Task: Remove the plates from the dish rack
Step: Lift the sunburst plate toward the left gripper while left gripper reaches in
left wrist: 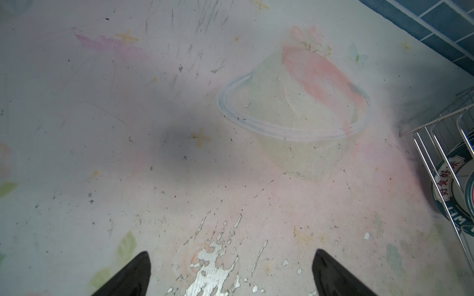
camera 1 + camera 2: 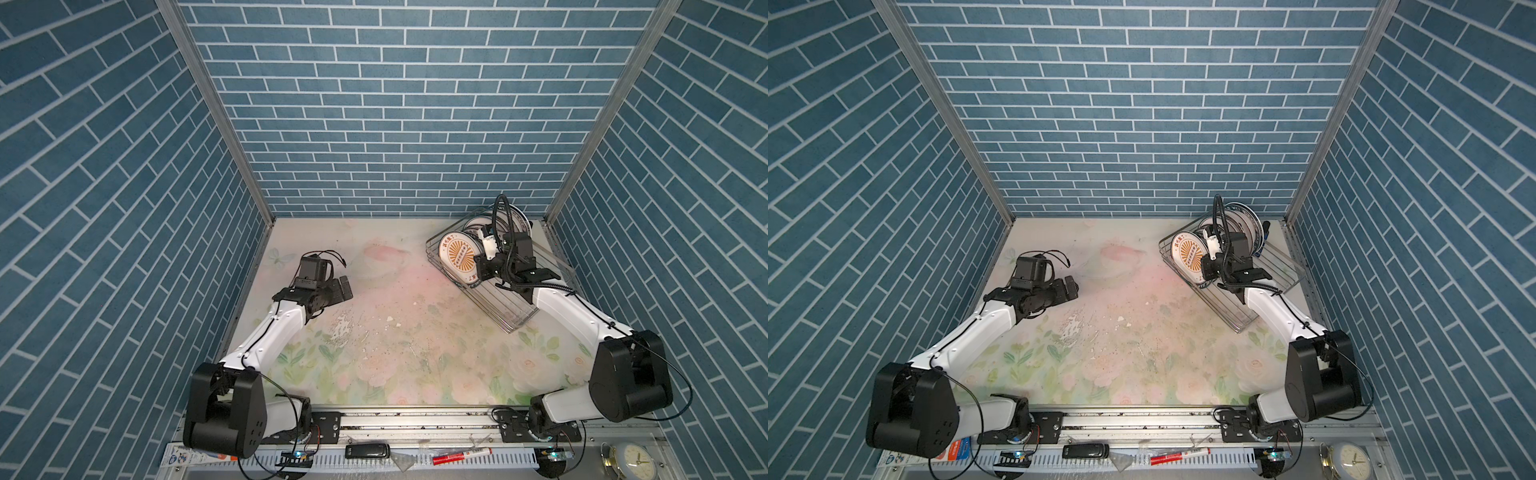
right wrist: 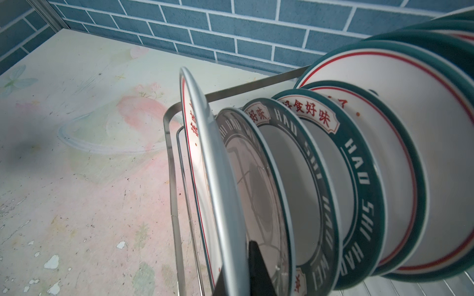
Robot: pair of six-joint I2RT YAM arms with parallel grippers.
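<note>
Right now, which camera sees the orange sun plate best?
In both top views the sun plate faces the camera. The right wrist view catches only its edge; the left wrist view shows no sunburst.

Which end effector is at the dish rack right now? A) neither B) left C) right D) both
C: the right end effector is down in the dish rack, closed on the rim of the front plate. The left end effector hangs open over the table, away from the rack.
</note>
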